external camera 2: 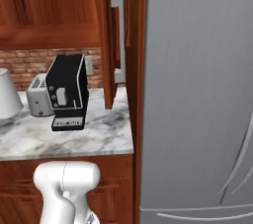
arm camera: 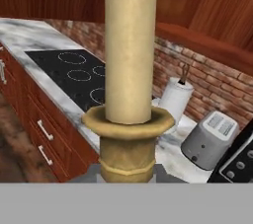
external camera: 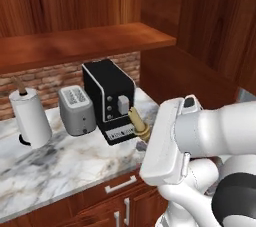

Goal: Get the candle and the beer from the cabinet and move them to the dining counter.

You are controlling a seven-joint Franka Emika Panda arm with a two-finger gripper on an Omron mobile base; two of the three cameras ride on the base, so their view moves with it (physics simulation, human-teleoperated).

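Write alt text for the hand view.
A cream candle in a brass holder stands close up, held in the shut jaws. Behind it a marble counter carries a black cooktop, a paper towel roll and a grey toaster.

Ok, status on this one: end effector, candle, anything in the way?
End effector shut on candle, carried above marble counter. Coffee machine close beside it.

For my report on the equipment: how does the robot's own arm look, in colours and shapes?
The arm is built of glossy white rounded segments with a dark grey band at a joint. The hand is a flat white block bearing a small black button on top. No cables are visible.
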